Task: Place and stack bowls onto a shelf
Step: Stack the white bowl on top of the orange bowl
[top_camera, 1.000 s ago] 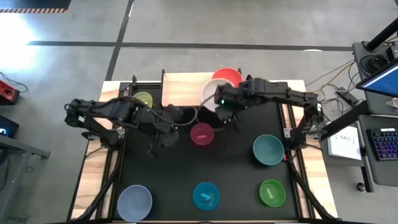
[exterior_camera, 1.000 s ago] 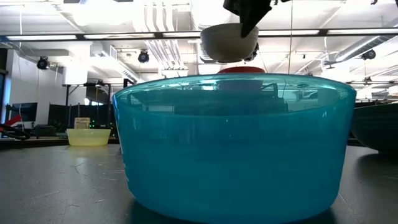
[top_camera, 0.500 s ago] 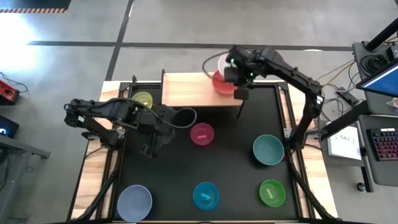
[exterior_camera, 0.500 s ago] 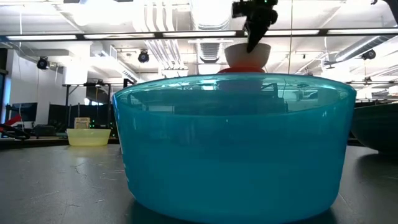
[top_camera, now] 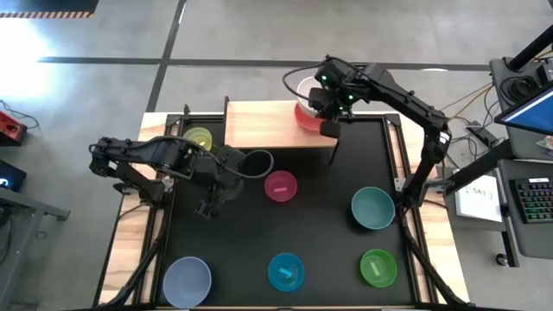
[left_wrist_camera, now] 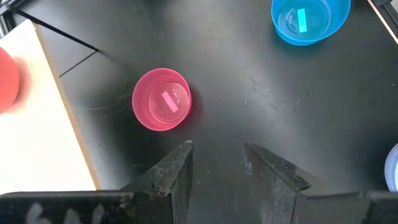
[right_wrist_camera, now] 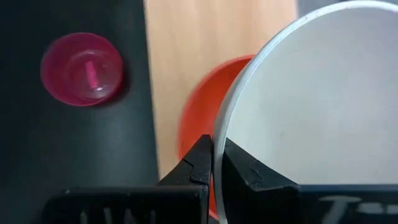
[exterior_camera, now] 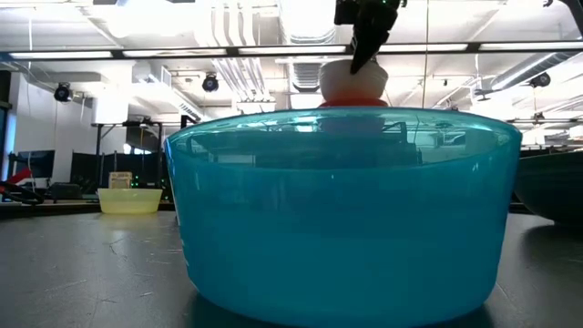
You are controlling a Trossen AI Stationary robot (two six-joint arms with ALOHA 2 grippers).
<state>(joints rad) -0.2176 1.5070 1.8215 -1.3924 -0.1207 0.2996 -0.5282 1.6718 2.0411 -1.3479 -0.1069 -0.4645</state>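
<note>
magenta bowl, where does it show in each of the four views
High view: magenta bowl on the black table, mid-picture, in front of the shelf.
Low view: not seen; the bright blue bowl fills the picture.
Left wrist view: left of centre, beyond the open left gripper.
Right wrist view: upper left.
Shared landmark: the shelf's pale top beside it.

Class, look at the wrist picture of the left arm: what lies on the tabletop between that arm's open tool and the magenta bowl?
Nothing. In the left wrist view only bare black tabletop separates the left tool from the magenta bowl.
</note>
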